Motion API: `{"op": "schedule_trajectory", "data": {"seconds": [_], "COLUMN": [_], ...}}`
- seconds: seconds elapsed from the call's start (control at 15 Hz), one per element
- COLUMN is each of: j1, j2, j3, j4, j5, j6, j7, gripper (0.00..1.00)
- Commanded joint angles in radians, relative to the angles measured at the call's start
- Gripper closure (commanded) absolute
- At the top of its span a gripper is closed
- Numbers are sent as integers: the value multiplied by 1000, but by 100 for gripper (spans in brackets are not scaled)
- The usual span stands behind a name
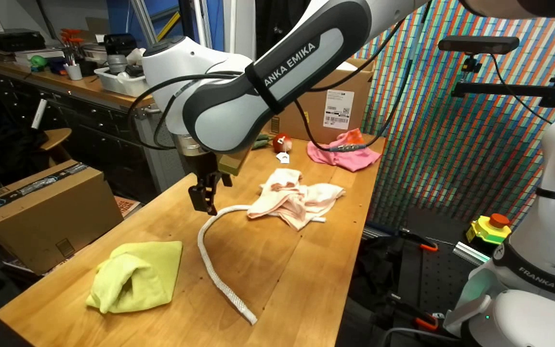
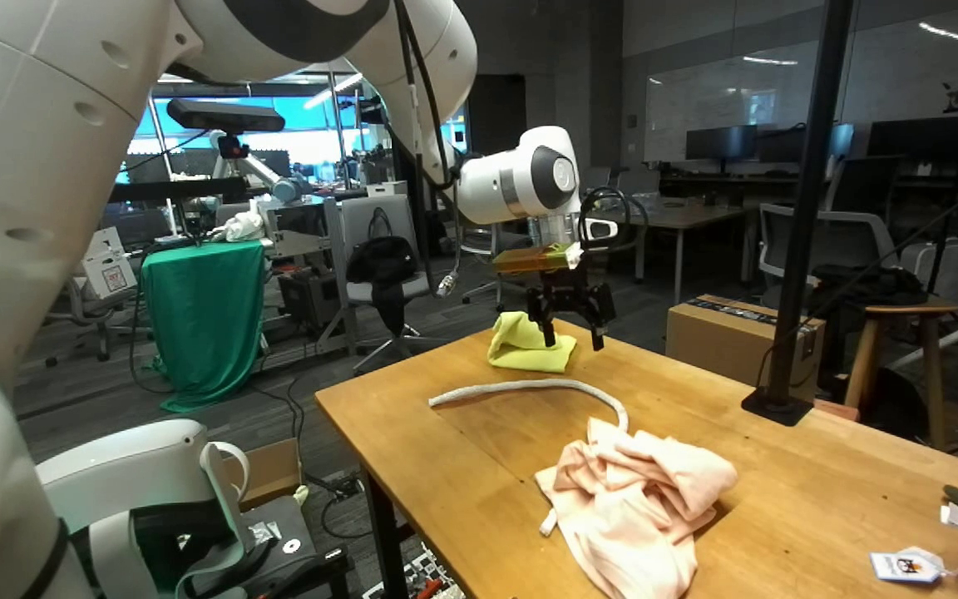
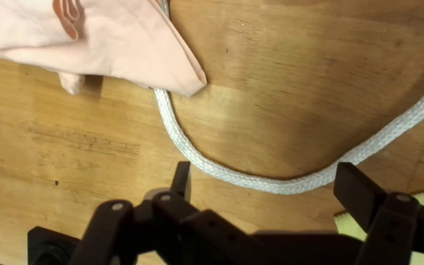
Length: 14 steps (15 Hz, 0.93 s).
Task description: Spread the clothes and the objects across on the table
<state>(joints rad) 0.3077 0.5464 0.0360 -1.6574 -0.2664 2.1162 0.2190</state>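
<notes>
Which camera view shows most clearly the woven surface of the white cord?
The wrist view: the white cord appears largest there, its weave clearest, though both ends are outside the frame. Both exterior views show it smaller, with both ends visible; the peach cloth covers part in every view.

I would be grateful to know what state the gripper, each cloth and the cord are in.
gripper: open, holding nothing
yellow-green cloth: partly flat, bunched at one side
peach cloth: crumpled, loosely heaped
pink cloth: crumpled
cord: curved, partly under the peach cloth, both ends showing
</notes>
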Motion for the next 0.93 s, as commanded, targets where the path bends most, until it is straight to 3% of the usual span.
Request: {"op": "schedule_trajectory", "data": {"seconds": [0.0,0.87], "j1": [-7,-109], "j2": [-37,-125], "j3": [5,26], "j4": [-36,-178], "j5": [-8,29], "j6": [-55,-77], "j7": [2,-170], "gripper": [0,0]}}
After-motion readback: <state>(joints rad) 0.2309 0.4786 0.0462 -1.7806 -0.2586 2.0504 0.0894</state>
